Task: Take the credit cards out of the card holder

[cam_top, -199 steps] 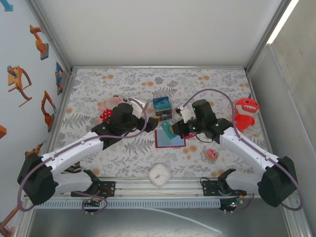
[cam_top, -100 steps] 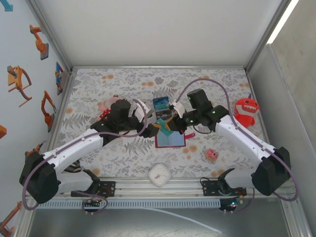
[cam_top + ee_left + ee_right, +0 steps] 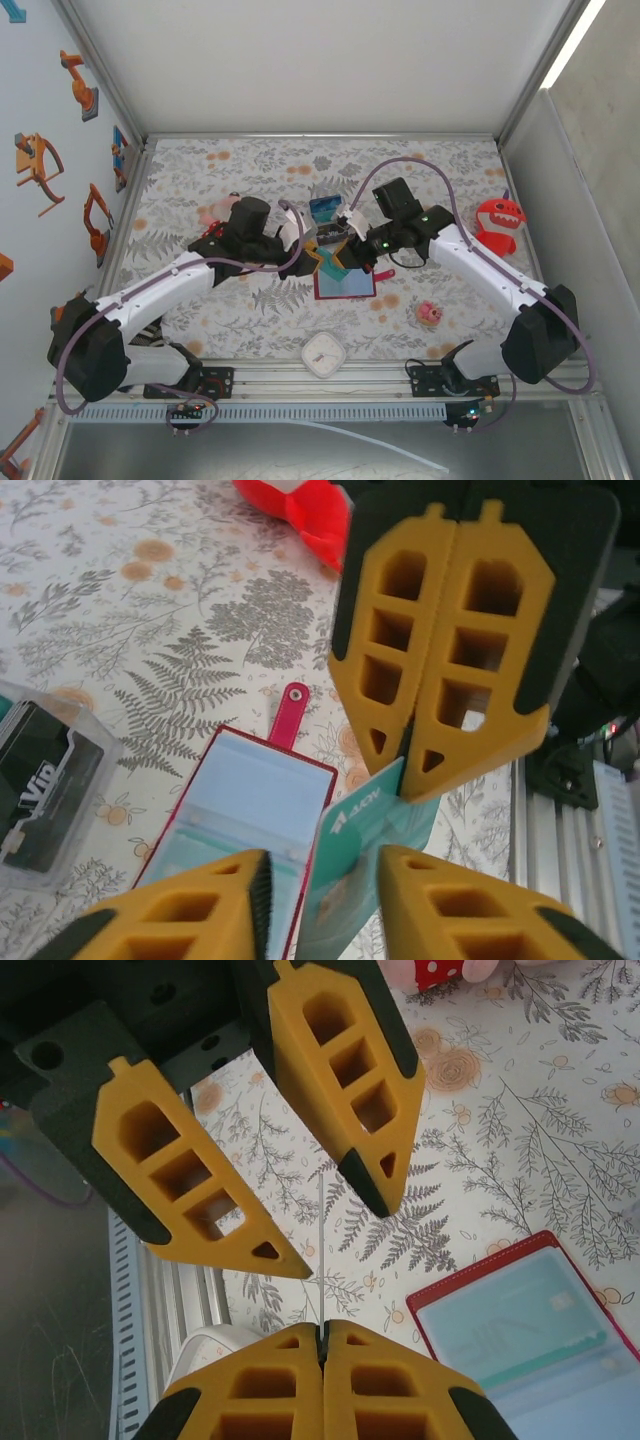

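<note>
The card holder [image 3: 347,284] lies open on the floral mat, dark red with pale blue pockets, its snap tab [image 3: 290,711] pointing right. My right gripper [image 3: 350,252] is shut on one corner of a teal credit card [image 3: 352,865] and holds it upright above the holder's left edge. In the right wrist view the card [image 3: 322,1245] shows edge-on as a thin line rising from that gripper [image 3: 322,1332]. My left gripper [image 3: 325,865] is open around the card's lower part, a finger on each side with small gaps. Another teal card shows inside a holder pocket [image 3: 520,1325].
A clear plastic box [image 3: 328,212] with a dark card inside stands just behind the holder. A red shark toy [image 3: 497,225] sits at the right, a small pink toy [image 3: 429,313] at the front right, a white clock [image 3: 324,353] at the front edge and a pink plush [image 3: 212,218] behind the left arm.
My left gripper has moved right to the card and its jaws have narrowed around it. The right gripper has carried the card slightly left and away from the holder.
</note>
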Controlling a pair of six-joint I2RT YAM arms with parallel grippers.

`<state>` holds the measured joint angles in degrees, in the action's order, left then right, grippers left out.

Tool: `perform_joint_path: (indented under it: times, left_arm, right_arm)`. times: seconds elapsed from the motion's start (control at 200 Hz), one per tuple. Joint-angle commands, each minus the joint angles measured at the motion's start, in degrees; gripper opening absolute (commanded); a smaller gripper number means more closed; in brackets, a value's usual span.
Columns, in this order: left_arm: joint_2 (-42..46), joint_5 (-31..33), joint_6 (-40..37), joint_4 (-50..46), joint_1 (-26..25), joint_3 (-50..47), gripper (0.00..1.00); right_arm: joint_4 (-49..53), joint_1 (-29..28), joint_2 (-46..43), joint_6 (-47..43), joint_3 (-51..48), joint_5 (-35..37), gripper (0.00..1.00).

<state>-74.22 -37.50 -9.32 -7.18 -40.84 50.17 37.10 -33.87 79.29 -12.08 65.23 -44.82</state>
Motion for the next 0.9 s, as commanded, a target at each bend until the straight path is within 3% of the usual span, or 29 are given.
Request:
perform_joint_path:
  times: [0.0, 0.13, 0.215, 0.351, 0.471, 0.741, 0.896]
  left_arm:
    - [-1.7, -3.9, -2.3, -2.5, 0.4, 2.4, 0.19]
    - [-2.8, -5.2, -2.9, -3.2, 0.3, 3.1, 0.00]
    - [-2.6, -5.2, -2.7, -2.8, 0.4, 2.7, 0.00]
    - [-1.4, -4.5, -2.6, -1.5, 0.3, 1.5, 0.00]
    - [0.1, -2.8, -1.7, 1.1, 0.6, -0.2, 0.00]
    - [3.6, -2.5, 2.1, 8.3, 1.0, -4.4, 0.00]
    - [4.4, -2.8, 2.0, 8.9, 1.2, -5.0, 0.00]
  right_arm:
    - [0.6, -0.3, 0.2, -1.3, 1.0, -1.9, 0.01]
    - [0.5, -0.3, 0.4, -1.3, 0.9, -1.4, 0.03]
    - [0.2, -0.3, 0.1, -1.0, 0.8, 0.0, 0.10]
    - [-2.9, -0.3, -1.1, 1.1, -0.7, 3.3, 0.42]
    - [-6.4, -0.2, -2.2, 3.4, -2.3, 5.6, 0.64]
    - [-15.1, 0.6, -5.0, 9.1, -7.5, 6.8, 0.67]
    - [-20.1, 2.0, -6.0, 11.8, -11.1, 3.8, 0.67]
